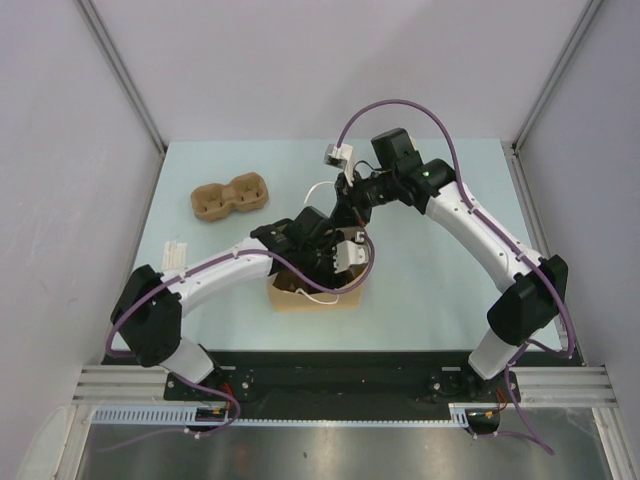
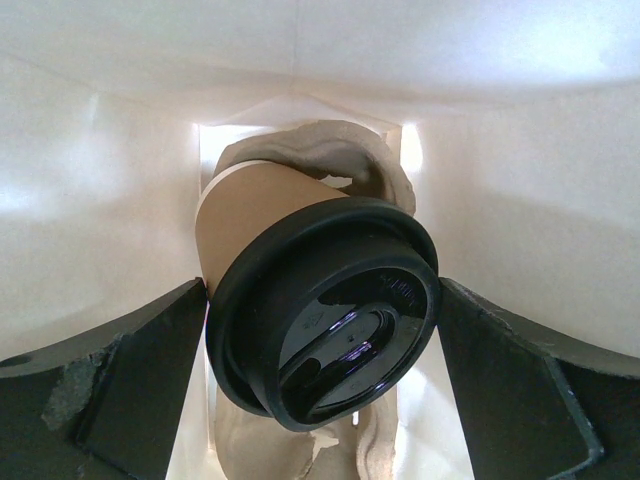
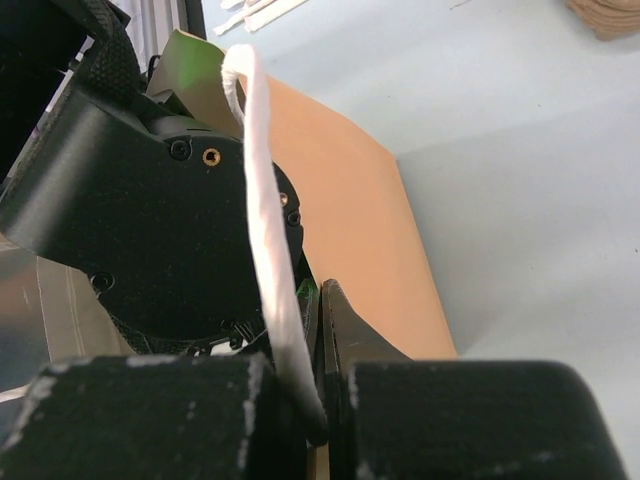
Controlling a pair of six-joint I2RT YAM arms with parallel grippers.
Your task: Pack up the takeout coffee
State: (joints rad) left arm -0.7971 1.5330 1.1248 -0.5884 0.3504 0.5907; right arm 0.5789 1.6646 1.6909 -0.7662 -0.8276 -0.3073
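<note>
Left end effector (image 2: 322,335) wide around takeout coffee (image 2: 255,215) | its base hidden

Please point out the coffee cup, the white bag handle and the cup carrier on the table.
coffee cup (image 2: 325,315): left wrist view, on the middle of its black lid.
white bag handle (image 3: 268,250): right wrist view, on the cord's middle stretch.
cup carrier (image 1: 230,197): top external view, on the waist between its two wells.

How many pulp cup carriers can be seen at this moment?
2. One carrier lies on the table, far left; the second carrier is inside the paper bag, beneath the lidded coffee cup. Others may be hidden.
</note>
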